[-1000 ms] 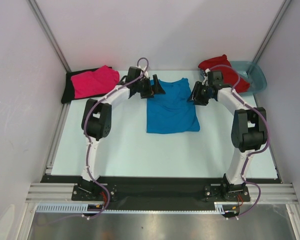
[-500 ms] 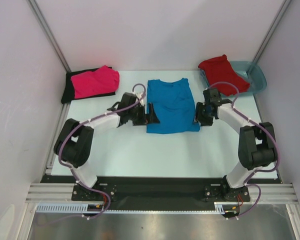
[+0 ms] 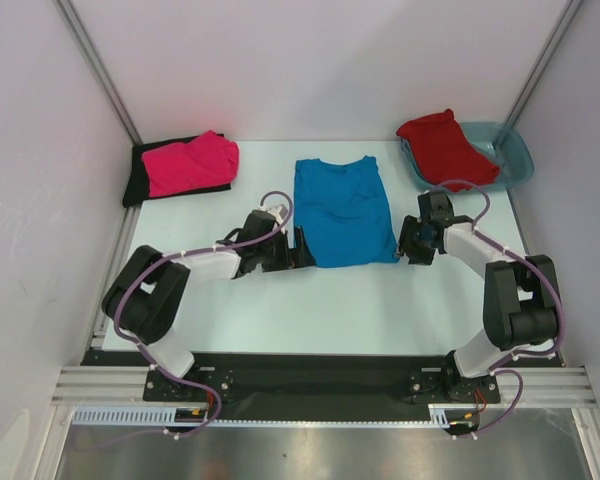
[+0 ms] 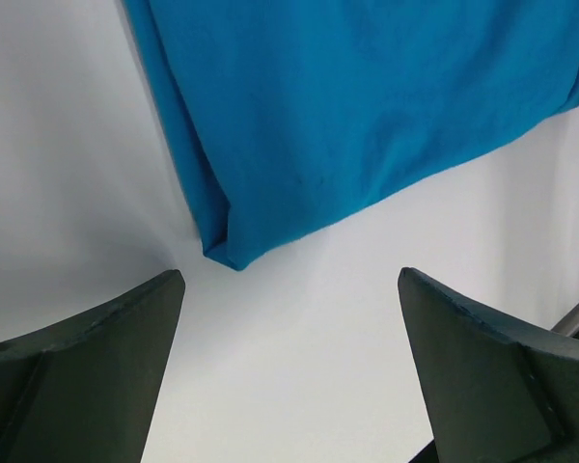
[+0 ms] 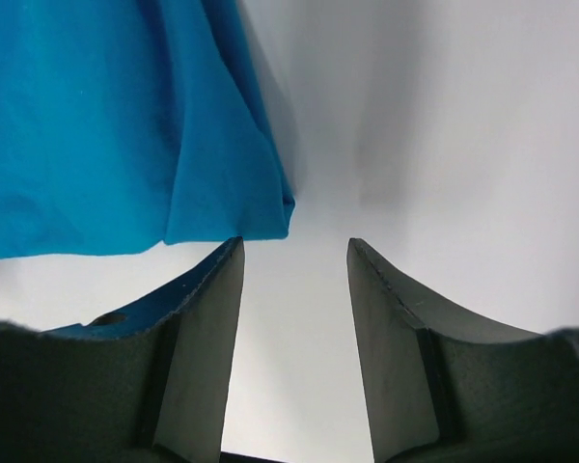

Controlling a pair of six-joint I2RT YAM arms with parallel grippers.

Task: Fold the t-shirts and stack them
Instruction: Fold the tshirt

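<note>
A bright blue t-shirt [image 3: 344, 210] lies partly folded in the middle of the table, collar toward the back. My left gripper [image 3: 302, 250] sits low beside its near left corner [image 4: 234, 256], wide open with nothing between the fingers. At the near right corner [image 5: 270, 214] my right gripper [image 3: 404, 246] is open and empty, its fingers just short of the hem. A hot pink t-shirt [image 3: 188, 164] rests on a black one [image 3: 138, 182] at the back left. A red t-shirt [image 3: 442, 146] drapes over a teal tub [image 3: 512, 152] at the back right.
Metal frame posts [image 3: 100, 70] rise at the back corners, with white walls on three sides. A black rail [image 3: 310, 372] carries both arm bases along the near edge. The white tabletop [image 3: 330, 305] stretches between the blue shirt and the bases.
Both grippers have come down from the shirt's collar end along its sides to its near corners. The blue shirt looks about as wide as before. The right jaws have widened slightly.
</note>
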